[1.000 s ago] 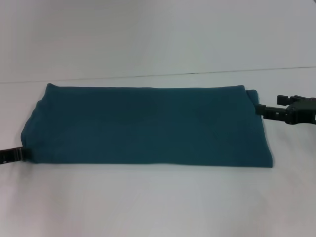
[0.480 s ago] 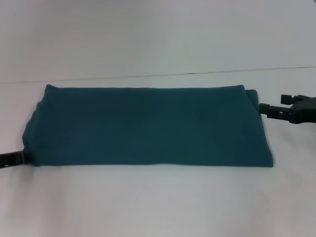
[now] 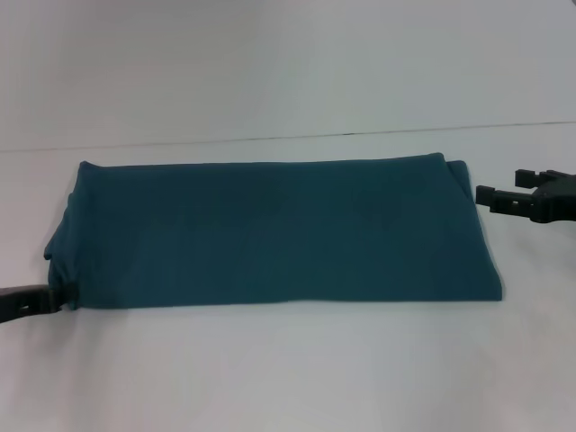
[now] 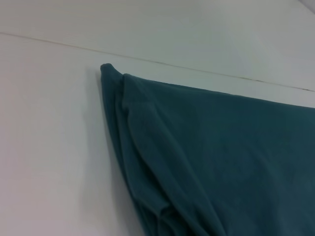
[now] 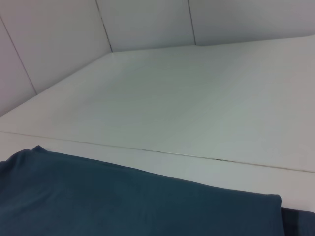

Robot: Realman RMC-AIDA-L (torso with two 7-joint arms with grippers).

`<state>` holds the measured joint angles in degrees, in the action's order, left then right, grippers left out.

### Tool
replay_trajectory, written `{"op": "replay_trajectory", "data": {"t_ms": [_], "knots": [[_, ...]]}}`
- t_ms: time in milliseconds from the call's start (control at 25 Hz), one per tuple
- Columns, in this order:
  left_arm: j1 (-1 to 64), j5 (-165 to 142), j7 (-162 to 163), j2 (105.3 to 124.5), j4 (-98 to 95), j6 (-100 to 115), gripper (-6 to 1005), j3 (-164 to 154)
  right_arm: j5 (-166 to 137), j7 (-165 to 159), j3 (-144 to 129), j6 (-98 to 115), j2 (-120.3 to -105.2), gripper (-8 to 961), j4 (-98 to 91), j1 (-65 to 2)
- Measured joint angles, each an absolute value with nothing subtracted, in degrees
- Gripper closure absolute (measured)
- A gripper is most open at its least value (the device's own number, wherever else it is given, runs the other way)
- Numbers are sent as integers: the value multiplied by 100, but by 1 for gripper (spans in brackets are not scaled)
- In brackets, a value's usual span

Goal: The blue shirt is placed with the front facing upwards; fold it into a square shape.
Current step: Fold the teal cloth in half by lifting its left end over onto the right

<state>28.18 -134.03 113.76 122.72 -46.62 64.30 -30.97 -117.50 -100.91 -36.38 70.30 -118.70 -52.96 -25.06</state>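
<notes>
The blue shirt (image 3: 270,229) lies on the white table (image 3: 270,369) folded into a long flat band, plain side up; no letters or collar show. My left gripper (image 3: 49,296) is at the band's near left corner, shut on the cloth there, which bunches at its tip. My right gripper (image 3: 497,187) is open and empty, a short gap off the band's far right corner. The left wrist view shows the shirt's (image 4: 221,162) layered left edge. The right wrist view shows its (image 5: 123,201) right end.
A thin seam (image 3: 270,139) runs across the table just behind the shirt. White wall panels (image 5: 142,24) stand beyond the table.
My right gripper has stayed open and almost still near the shirt's far right corner. My left gripper has moved nearer, pulling the near left corner with it.
</notes>
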Motion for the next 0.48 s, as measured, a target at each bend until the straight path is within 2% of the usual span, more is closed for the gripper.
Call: {"op": "replay_trajectory", "data": {"t_ms": [480], "knots": [[2447, -13179, 11063, 12386, -4950, 6887, 983, -3076, -11750, -10103, -3677, 6963, -11865, 41, -5360, -2522]]}}
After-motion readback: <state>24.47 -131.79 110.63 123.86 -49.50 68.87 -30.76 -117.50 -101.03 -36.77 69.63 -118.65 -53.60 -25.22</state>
